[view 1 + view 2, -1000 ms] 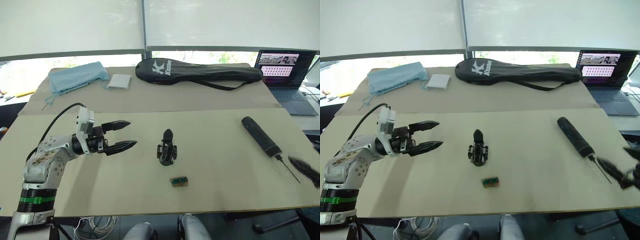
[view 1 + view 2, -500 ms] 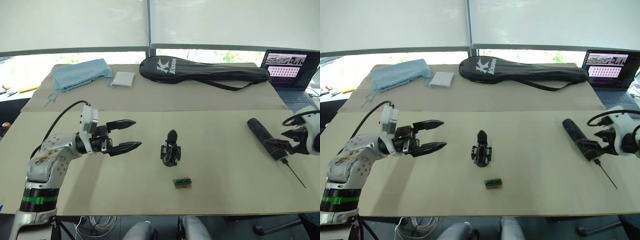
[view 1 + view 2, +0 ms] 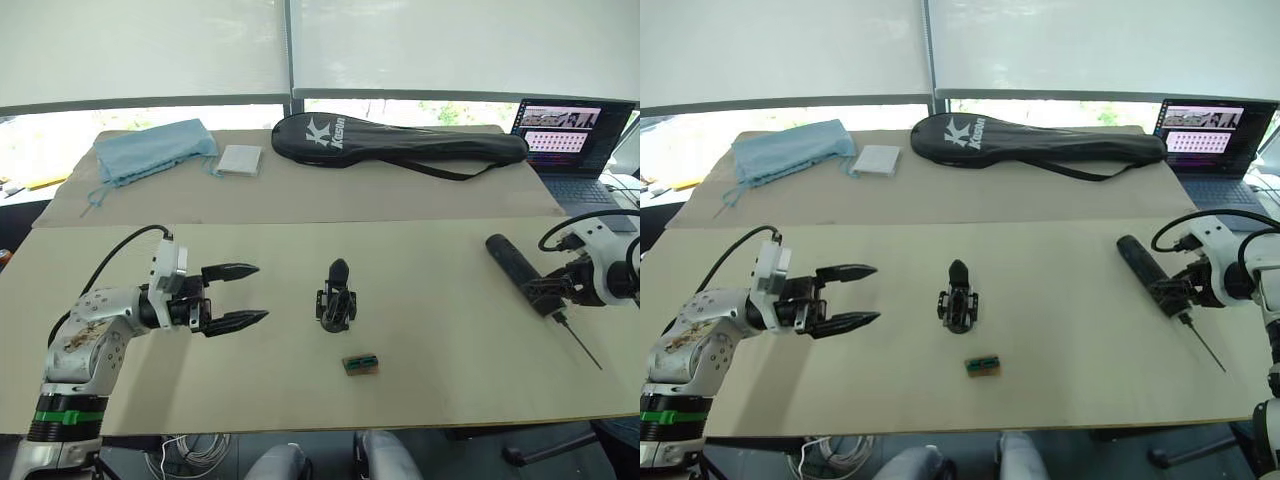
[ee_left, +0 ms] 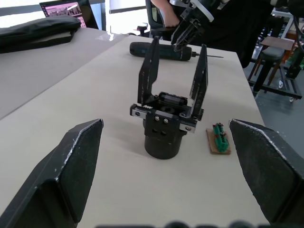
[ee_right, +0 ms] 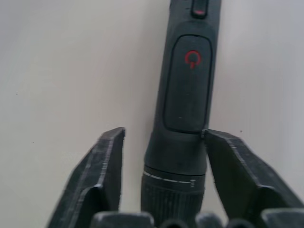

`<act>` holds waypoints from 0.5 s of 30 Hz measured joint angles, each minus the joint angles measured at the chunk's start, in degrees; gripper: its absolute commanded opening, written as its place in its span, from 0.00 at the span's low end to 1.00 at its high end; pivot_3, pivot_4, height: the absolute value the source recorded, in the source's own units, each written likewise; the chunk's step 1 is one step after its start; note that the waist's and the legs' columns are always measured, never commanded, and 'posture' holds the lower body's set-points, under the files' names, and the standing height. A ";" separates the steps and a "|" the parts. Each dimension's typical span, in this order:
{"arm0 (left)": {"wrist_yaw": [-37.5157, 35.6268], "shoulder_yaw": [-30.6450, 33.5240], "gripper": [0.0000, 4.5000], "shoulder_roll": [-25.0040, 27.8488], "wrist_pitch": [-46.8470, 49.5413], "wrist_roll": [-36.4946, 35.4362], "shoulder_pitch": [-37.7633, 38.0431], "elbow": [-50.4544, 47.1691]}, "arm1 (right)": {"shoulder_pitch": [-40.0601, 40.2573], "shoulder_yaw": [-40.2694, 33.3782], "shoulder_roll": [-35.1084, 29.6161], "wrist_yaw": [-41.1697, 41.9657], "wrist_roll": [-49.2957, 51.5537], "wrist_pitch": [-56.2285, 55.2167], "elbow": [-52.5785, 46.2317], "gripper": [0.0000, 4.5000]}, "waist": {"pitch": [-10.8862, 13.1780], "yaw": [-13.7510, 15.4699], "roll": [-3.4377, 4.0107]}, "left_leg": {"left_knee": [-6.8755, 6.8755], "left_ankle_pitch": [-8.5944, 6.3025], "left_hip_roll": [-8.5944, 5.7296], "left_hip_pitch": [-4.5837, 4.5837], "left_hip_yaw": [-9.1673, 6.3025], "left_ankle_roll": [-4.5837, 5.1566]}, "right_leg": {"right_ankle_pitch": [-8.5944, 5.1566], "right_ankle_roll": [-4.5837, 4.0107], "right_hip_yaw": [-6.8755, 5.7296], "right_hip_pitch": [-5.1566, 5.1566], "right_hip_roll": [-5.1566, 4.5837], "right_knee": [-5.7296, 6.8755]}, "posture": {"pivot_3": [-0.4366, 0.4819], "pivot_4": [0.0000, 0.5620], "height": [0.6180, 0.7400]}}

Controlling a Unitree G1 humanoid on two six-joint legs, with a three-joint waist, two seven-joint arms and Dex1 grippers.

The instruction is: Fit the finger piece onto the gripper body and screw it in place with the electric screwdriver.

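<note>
- R gripper [image 5: 156,190] has come down astride the screwdriver [image 3: 522,273] at table's right, fingers apart, not yet clamped.
- L gripper [image 3: 243,295] wide open, empty, left of gripper body [image 3: 335,297] mid-table.

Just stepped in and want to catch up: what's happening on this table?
The robot is going for the electric screwdriver, which lies on the table at its right. Its right pincer is open with one finger on each side of the tool's barrel, not yet closed on it. The left pincer hovers open, pointing at the gripper body, which stands upright mid-table with nobody touching it. A small green-and-brown box lies just in front of that.
</note>
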 measured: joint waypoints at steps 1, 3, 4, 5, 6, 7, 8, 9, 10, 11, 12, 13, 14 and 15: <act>-0.05 0.00 1.00 0.08 0.01 -0.01 0.00 -0.04 | -0.43 -0.09 0.48 -0.24 -0.55 -0.84 1.31 0.60 | -0.02 -0.04 -0.03 | 0.01 0.00 0.00 0.02 0.00 0.00 | 0.00 0.00 0.01 0.02 0.00 0.01 | 0.48 0.27 1.00; -0.08 0.00 1.00 0.19 0.06 -0.03 -0.01 -0.29 | -0.89 -0.19 1.11 -1.04 -2.02 -3.68 3.99 0.60 | -0.04 -0.11 -0.06 | 0.00 0.00 0.00 0.04 0.00 0.00 | 0.00 0.00 0.01 0.02 0.00 0.02 | 0.48 0.27 1.00; -0.11 0.00 1.00 0.24 0.07 -0.04 -0.02 -0.31 | -1.10 -0.19 1.32 -1.34 -2.61 -4.79 5.05 0.60 | -0.04 -0.12 -0.06 | -0.01 0.00 0.00 0.04 0.00 0.00 | 0.00 0.00 0.00 0.02 0.00 0.02 | 0.48 0.27 1.00; -0.13 0.00 1.00 0.31 0.07 -0.04 -0.02 -0.32 | -1.36 -0.23 1.54 -1.49 -3.08 -6.08 6.19 0.60 | -0.04 -0.13 -0.06 | -0.02 0.00 0.00 0.04 0.00 0.00 | 0.00 -0.01 0.00 0.01 0.00 0.03 | 0.48 0.27 1.00; -0.16 0.00 1.00 0.36 0.07 -0.04 -0.04 -0.32 | -1.56 -0.46 1.79 -1.54 -3.48 -7.26 7.26 0.60 | -0.04 -0.14 -0.06 | -0.02 0.00 0.01 0.04 0.00 0.00 | 0.00 -0.01 -0.01 0.00 0.01 0.03 | 0.48 0.27 1.00; -0.16 0.00 1.00 0.38 0.07 -0.04 -0.05 -0.32 | -1.62 -0.91 1.97 -1.54 -3.59 -8.26 8.07 0.60 | -0.03 -0.17 -0.05 | -0.02 0.00 0.00 0.03 0.00 0.00 | 0.00 -0.01 0.00 -0.01 0.01 0.03 | 0.48 0.27 1.00; -0.16 0.00 1.00 0.41 0.08 -0.04 -0.05 -0.32 | -1.63 -1.24 2.09 -1.51 -3.57 -8.80 8.43 0.60 | -0.03 -0.21 -0.05 | -0.02 0.00 0.00 0.02 0.00 0.00 | 0.00 -0.01 0.01 -0.01 0.01 0.04 | 0.48 0.27 1.00; -0.16 0.00 1.00 0.42 0.07 -0.04 -0.09 -0.32 | -1.68 -1.47 2.16 -1.42 -3.51 -8.93 8.67 0.60 | -0.03 -0.25 -0.05 | -0.02 0.00 0.00 0.03 0.00 0.00 | 0.00 -0.01 0.01 -0.01 0.01 0.04 | 0.48 0.27 1.00; -0.14 0.00 1.00 0.42 0.07 -0.04 -0.11 -0.32 | -1.69 -1.88 2.16 -1.01 -3.41 -8.92 8.74 0.65 | -0.03 -0.28 -0.05 | -0.02 0.00 0.00 0.02 0.00 0.00 | 0.00 -0.01 0.01 -0.01 0.01 0.04 | 0.48 0.27 1.00; -0.12 0.00 1.00 0.42 0.07 -0.03 -0.11 -0.32 | -1.69 -2.27 2.15 -0.27 -3.34 -8.92 8.72 0.72 | -0.03 -0.30 -0.04 | -0.02 0.00 0.00 0.02 0.00 0.00 | 0.00 -0.01 0.01 -0.01 0.01 0.04 | 0.48 0.27 1.00; -0.08 0.00 1.00 0.41 0.07 -0.03 -0.11 -0.31 | -1.68 -2.47 2.15 0.43 -3.24 -8.93 8.72 0.78 | -0.03 -0.33 -0.04 | -0.02 0.00 0.00 0.02 0.00 0.00 | 0.00 -0.01 0.01 -0.01 0.01 0.04 | 0.48 0.27 1.00; -0.02 0.00 1.00 0.41 0.07 -0.03 -0.11 -0.31 | -1.61 -2.52 2.15 0.80 -3.17 -9.01 8.73 0.86 | -0.02 -0.38 -0.02 | -0.02 0.00 0.00 0.01 0.00 0.00 | 0.00 -0.01 0.02 -0.02 0.00 0.04 | 0.48 0.27 1.00; 0.08 0.00 1.00 0.40 0.07 -0.03 -0.11 -0.31 | -1.54 -2.52 2.15 1.00 -3.24 -9.27 8.89 0.96 | 0.02 -0.38 0.05 | -0.01 0.00 -0.02 0.00 0.00 0.00 | 0.00 -0.01 0.04 -0.02 0.00 0.04 | 0.48 0.27 1.00; 0.12 0.00 1.00 0.40 0.07 -0.03 -0.11 -0.31 | -1.54 -2.52 2.15 1.03 -3.35 -9.43 9.05 0.98 | 0.03 -0.38 0.07 | -0.01 0.00 -0.02 0.00 0.00 0.00 | 0.00 -0.01 0.04 -0.02 -0.01 0.04 | 0.48 0.27 1.00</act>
